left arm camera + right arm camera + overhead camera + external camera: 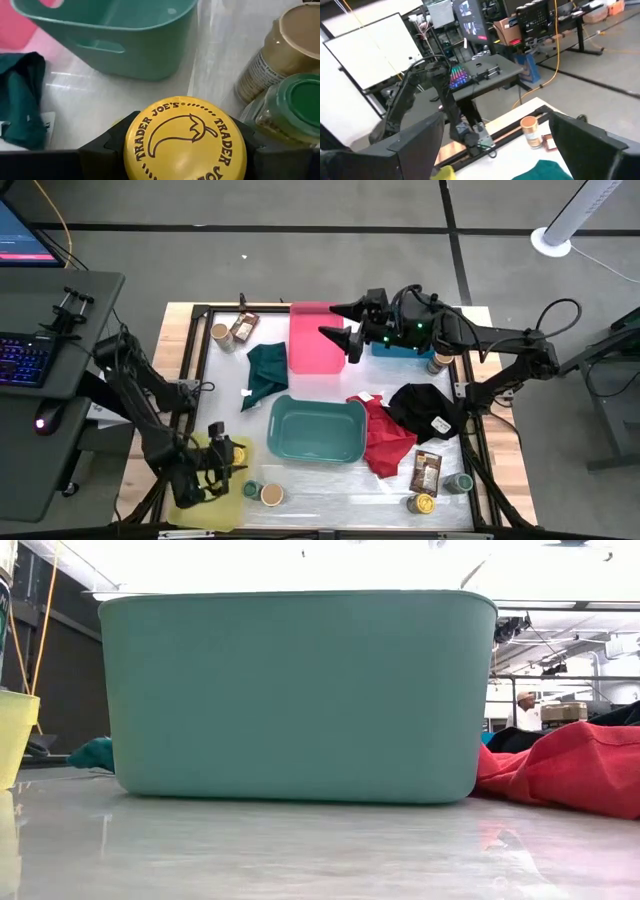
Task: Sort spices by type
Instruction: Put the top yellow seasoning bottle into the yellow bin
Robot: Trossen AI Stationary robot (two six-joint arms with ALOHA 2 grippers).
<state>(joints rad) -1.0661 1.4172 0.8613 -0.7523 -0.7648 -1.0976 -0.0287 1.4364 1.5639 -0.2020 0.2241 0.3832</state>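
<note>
My left gripper (224, 457) is at the near left, over the right edge of the yellow bin (200, 485), shut on a spice jar with a yellow lid (185, 137). Just to the right of it, a green-lidded jar (290, 110) and a tan-lidded jar (285, 45) stand on the table. My right gripper (345, 332) hangs open and level, high over the pink bin (312, 340), with nothing between its fingers. More spices lie about: a tan-lidded jar (219, 332) and a brown packet (243, 328) at the far left, and a packet (427, 472) with two jars (462, 482) (424, 503) at the near right. My left gripper pinches the yellow-lidded jar between its two fingers (107, 150), one on each of two opposite sides (245, 145) just under the lid's rim. The lid faces back toward the wrist and hides the jar's body. Whether the jar touches the bin cannot be seen.
The teal bin (315, 430) stands mid-table, with a blue bin (400, 348) under my right arm. A dark green cloth (265, 370), a red cloth (385, 435) and a black cloth (425, 408) lie around it. Another jar (437, 362) is at the far right. A person (525, 710) is in the room behind.
</note>
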